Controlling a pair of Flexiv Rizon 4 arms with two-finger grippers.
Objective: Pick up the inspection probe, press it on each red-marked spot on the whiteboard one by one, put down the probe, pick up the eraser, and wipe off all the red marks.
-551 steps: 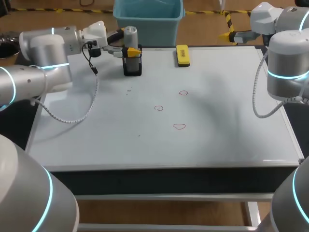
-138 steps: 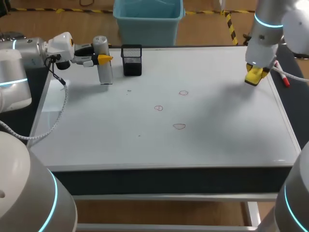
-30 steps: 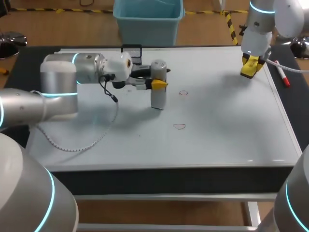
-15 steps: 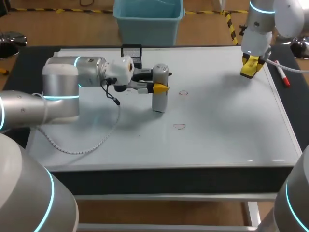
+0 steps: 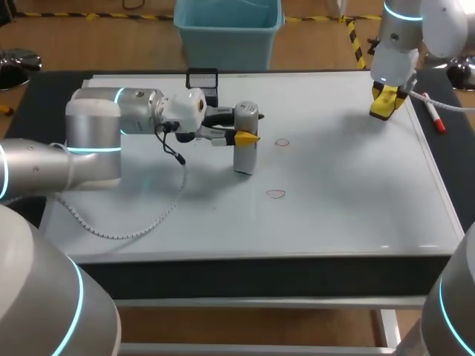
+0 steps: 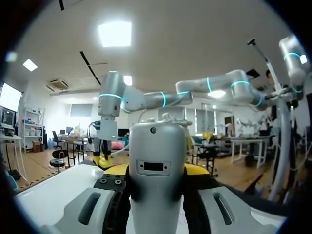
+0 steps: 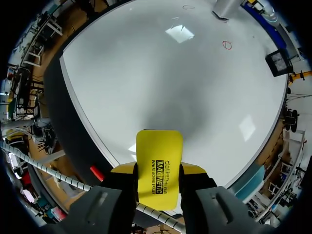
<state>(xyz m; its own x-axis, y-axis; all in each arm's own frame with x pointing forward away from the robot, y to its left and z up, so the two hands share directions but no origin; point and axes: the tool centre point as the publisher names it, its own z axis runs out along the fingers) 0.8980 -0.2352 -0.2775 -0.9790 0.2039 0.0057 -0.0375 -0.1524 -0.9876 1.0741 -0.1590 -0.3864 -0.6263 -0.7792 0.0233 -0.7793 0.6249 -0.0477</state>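
Observation:
My left gripper (image 5: 244,136) is shut on the grey inspection probe (image 5: 246,148), which stands upright with its lower end down at the whiteboard (image 5: 341,200). Two red marks show: one (image 5: 282,142) right of the probe, one (image 5: 275,194) nearer the front. Anything under the probe is hidden. In the left wrist view the probe (image 6: 157,161) fills the space between the fingers of the left gripper (image 6: 157,171). My right gripper (image 5: 384,101) hangs over the far right of the board, shut on the yellow eraser (image 7: 159,163). From there the probe (image 7: 223,8) and a red mark (image 7: 227,45) lie far ahead.
A black mesh holder (image 5: 202,78) stands at the board's far edge behind the left arm. A red marker (image 5: 433,119) lies off the board's right edge, near the right gripper. The left arm's coiled cable (image 5: 133,219) trails over the left half of the board.
The left arm has carried the probe out of the holder to the middle of the board. The right arm has picked up the eraser.

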